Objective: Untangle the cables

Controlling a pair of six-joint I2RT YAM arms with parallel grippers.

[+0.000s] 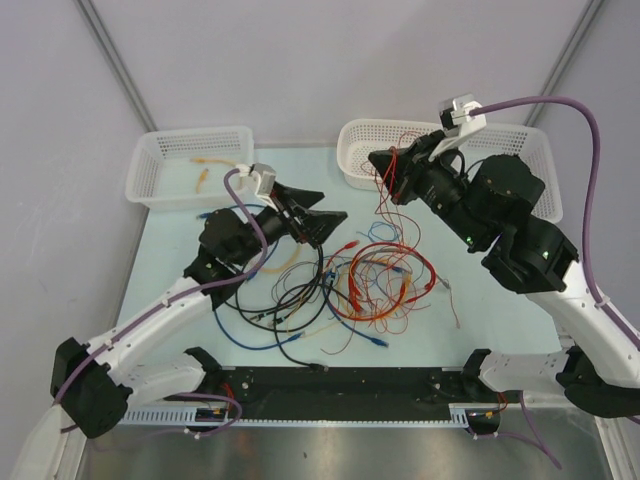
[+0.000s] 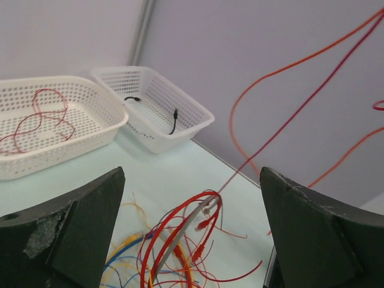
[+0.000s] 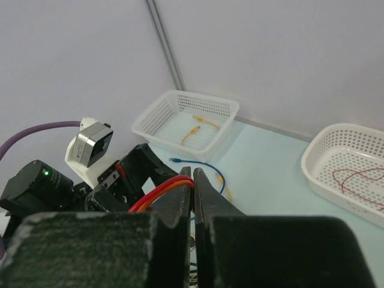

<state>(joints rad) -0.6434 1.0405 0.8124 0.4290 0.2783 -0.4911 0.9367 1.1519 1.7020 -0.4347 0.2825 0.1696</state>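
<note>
Left claw (image 1: pixel 322 212) gaping, empty, above the cables (image 1: pixel 370 285) — right claw (image 3: pixel 193 175) pinched shut on red and orange strands.

The right arm (image 1: pixel 500 210) hides much of the rightmost basket (image 1: pixel 535 145); the raised red and orange cables (image 2: pixel 282 70) leave the left wrist view's upper right corner.

Pale grey walls (image 1: pixel 300 60) close the scene on three sides, plain and unmarked panels. A slanted grey post (image 1: pixel 112 55) stands at the far left corner, and another (image 1: pixel 572 48) at the far right. The surface (image 1: pixel 490 325) is a light mint green, smooth and matte. Along its near edge lies a brushed steel sheet (image 1: pixel 330 455). The light is soft and even, and shadows are faint.
</note>
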